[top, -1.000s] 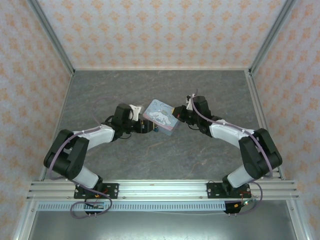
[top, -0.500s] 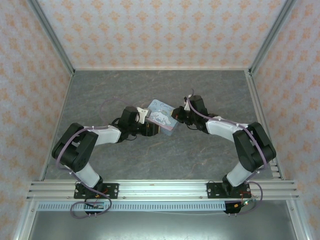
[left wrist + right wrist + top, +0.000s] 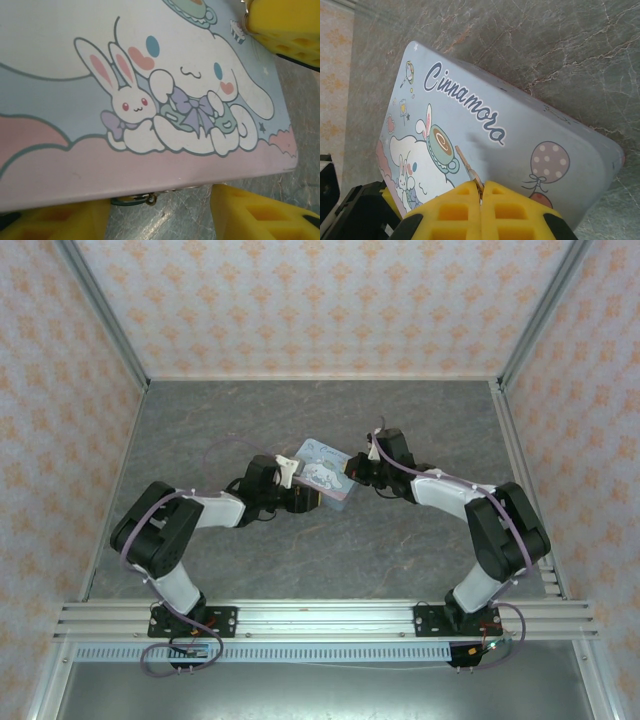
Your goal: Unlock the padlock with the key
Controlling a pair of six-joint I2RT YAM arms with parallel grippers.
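Pinching the key (image 3: 468,169), the closed right hand (image 3: 481,187) hovers just above the tin (image 3: 530,145); the left hand (image 3: 157,217) gapes at its edge.

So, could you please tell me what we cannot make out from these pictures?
- Padlock: left wrist view, the tin hides all but a dark ring under its edge, probably the shackle.
- Key: right wrist view, its head is buried between the right hand's pads.
- Left hand: left wrist view, the tin's edge hides its fingertips, so any grip is unclear.
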